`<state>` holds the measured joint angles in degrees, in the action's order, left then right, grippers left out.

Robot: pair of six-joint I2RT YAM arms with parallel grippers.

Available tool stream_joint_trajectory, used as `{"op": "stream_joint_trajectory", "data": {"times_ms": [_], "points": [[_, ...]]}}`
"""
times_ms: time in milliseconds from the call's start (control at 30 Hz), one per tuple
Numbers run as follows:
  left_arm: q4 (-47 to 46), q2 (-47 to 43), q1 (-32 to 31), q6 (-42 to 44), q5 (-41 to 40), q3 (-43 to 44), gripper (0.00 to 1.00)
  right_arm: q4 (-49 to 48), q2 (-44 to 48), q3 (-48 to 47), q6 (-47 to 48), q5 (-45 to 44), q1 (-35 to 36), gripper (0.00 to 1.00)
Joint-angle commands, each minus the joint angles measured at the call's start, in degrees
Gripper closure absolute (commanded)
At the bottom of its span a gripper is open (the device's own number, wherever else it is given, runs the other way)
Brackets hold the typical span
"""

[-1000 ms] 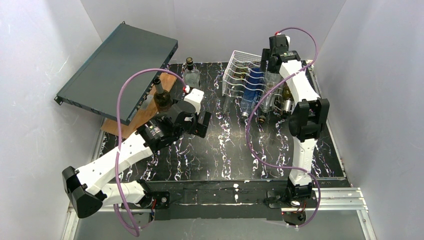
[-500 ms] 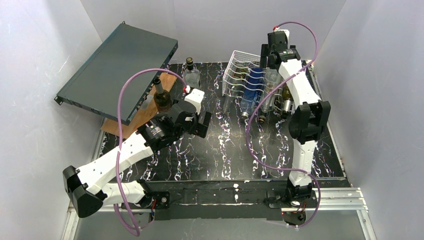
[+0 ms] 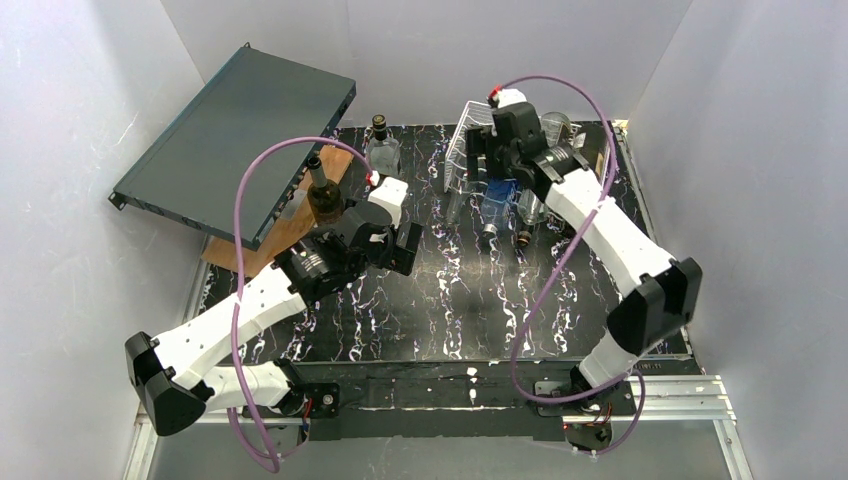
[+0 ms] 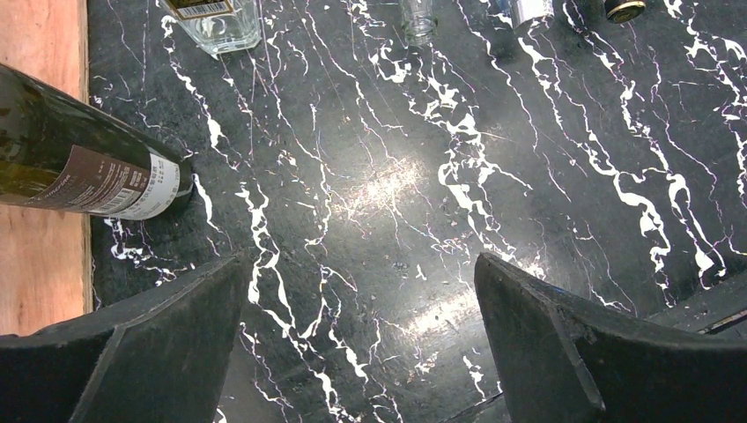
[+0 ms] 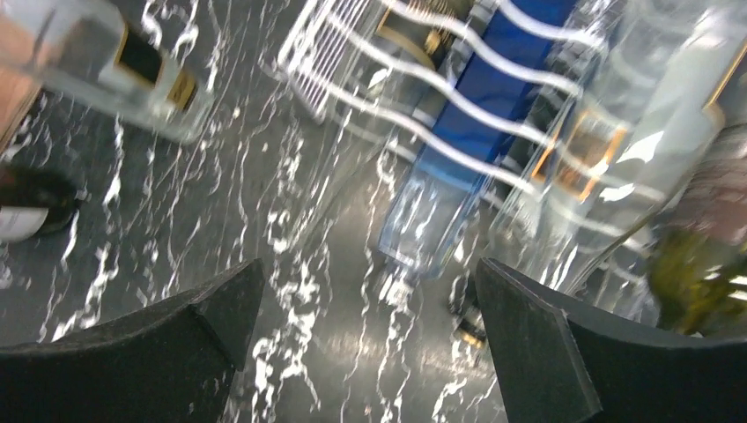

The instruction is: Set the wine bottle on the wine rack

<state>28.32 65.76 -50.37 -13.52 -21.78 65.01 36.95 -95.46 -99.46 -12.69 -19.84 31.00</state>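
The right gripper (image 5: pixel 367 264), spread and empty, is hovering over the wine rack (image 3: pixel 460 145) while the left gripper (image 4: pixel 359 260), likewise spread, is hanging well left of it beside the wine bottle (image 3: pixel 322 195).

Dark-teal flat case (image 3: pixel 235 145) tilted at 10 o'clock, apparently propped over wooden board (image 3: pixel 338 163). Clear squarish bottle (image 3: pixel 382 152) upright at 11 o'clock. Black marbled table (image 3: pixel 450 290).

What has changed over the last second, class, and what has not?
The right gripper swung left across the wine rack, open and empty, its elbow dropping outward. The left gripper, also open, and the upright dark bottle stayed put.
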Motion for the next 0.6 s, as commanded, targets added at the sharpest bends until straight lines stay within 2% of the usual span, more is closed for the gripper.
{"op": "stream_joint_trajectory", "data": {"times_ms": [0, 267, 433, 567], "points": [[-0.47, -2.94, -0.19, -0.42, -1.91, -0.10, 0.02, -5.61, 9.10, 12.40, -2.70, 10.63, -1.74, 0.02], [-4.62, -4.97, -0.13, 1.90, -9.33, -3.90, 0.02, -16.46, 25.99, 33.39, -1.48, 17.36, -1.73, 0.02], [-4.91, -2.47, -0.21, 3.44, -12.03, -3.76, 0.02, -19.02, 30.99, 39.78, -3.31, 20.76, -1.69, 0.02], [-2.25, 1.34, -0.03, 2.27, -14.45, -0.01, 0.02, -18.71, 33.10, 42.00, -2.17, 22.18, -1.74, 0.02]]}}
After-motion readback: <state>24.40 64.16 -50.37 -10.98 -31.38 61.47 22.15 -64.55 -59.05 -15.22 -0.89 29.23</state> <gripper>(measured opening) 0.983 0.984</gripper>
